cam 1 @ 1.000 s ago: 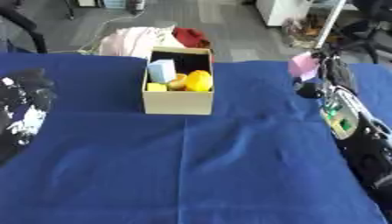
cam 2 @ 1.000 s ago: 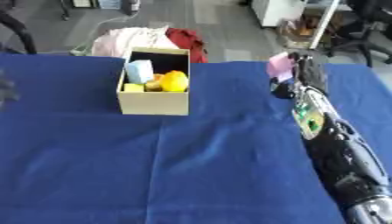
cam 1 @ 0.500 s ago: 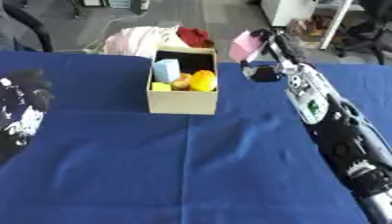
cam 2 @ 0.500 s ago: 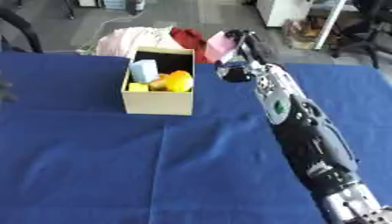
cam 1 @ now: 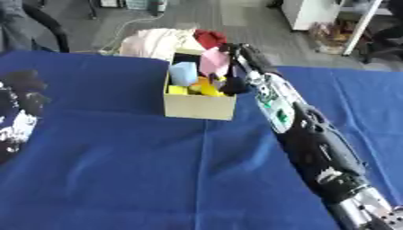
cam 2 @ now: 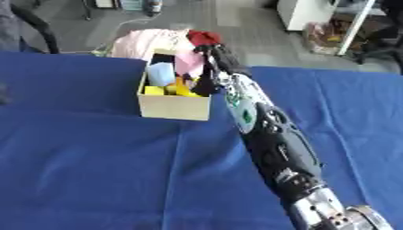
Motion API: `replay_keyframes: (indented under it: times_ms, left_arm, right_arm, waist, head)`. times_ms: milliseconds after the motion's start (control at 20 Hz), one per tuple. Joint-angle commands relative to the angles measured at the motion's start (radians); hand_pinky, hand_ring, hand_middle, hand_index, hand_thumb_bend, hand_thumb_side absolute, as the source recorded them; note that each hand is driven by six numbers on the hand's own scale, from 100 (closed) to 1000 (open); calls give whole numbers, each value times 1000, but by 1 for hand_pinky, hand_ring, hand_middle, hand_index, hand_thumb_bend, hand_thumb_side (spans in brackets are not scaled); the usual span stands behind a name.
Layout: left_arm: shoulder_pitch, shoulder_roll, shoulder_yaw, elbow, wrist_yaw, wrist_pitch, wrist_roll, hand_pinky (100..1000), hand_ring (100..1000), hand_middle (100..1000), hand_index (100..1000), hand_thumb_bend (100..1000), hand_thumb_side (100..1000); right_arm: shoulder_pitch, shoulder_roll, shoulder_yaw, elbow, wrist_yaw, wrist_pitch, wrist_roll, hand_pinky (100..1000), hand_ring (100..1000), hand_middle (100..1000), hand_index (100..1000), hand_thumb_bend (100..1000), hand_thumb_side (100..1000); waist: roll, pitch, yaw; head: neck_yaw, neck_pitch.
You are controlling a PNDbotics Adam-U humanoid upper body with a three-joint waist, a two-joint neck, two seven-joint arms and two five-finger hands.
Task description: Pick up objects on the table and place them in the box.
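Where the blue cloth covers the table (cam 1: 118,179), one cardboard box (cam 1: 199,106) stands toward the far side, and it is the only container in view. The cloth around it is bare: a wide stretch lies open in front of the box and to both sides, and the far edge of the table runs just behind it.

Two hands show. The right hand (cam 1: 236,67) reaches in from the lower right, its long black and silver arm lying diagonally across the cloth, and it sits over the box's right rim with its fingers curled round one pink object (cam 1: 212,60). That pink object is held above the open top of the box, at its right half; whether it touches the contents below cannot be told. The left hand (cam 1: 22,96) shows at the left edge of the left eye view, black with white patches, resting over the cloth well apart from the box; its fingers look relaxed and hold nothing.

Inside the box there is one pale blue block (cam 1: 182,73) standing at the left, and yellow pieces (cam 1: 197,88) lie low beside it, their number unclear. Beyond the table's far edge, on the floor, lies one heap of pale pink cloth (cam 1: 157,40) with a red piece (cam 1: 208,37) just beside it.
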Motion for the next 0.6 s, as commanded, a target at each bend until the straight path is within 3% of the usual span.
replay_keyframes:
  times_ms: [50,350,450,500,550,600]
  left_arm:
    - [-12,8,1,-22,8,-2,-3,834,636,659,832,255,582]
    - [-9,5,2,-18,9,-2,-2,835,636,655,832,250,584]
    - [-5,4,4,-16,9,-2,-1,835,636,653,831,250,584]
    - [-3,3,5,-15,10,-2,1,835,636,653,831,250,584]
    - [0,3,6,-13,11,-2,2,835,637,653,831,250,585]
    - [3,3,7,-12,10,-2,3,835,637,654,831,250,585]
  right_arm:
    - [-23,-4,-9,-7,21,15,-52,775,800,878,1000,400,487]
    - [-29,-16,12,-40,-2,-26,-84,791,820,919,1000,389,519]
    - [-30,-28,28,-64,-19,-45,-79,787,814,908,1000,320,472]
    - [-29,-34,37,-79,-30,-54,-71,783,809,899,1000,248,560]
    - [-28,-43,48,-98,-42,-69,-59,779,804,883,1000,266,404]
    - [-25,-55,58,-122,-61,-82,-45,773,795,866,1000,249,385]
  waist:
    - [-4,-10,2]
    - [-4,-14,-6]
    - [-4,-18,-15]
    - [-3,-20,-19]
    - [-3,-22,-26]
    - [-2,-24,-32]
  head:
    - [-3,-14]
    - [-1,-11]
    - [2,-7]
    - [5,-6]
    - [10,-4]
    - [15,-1]
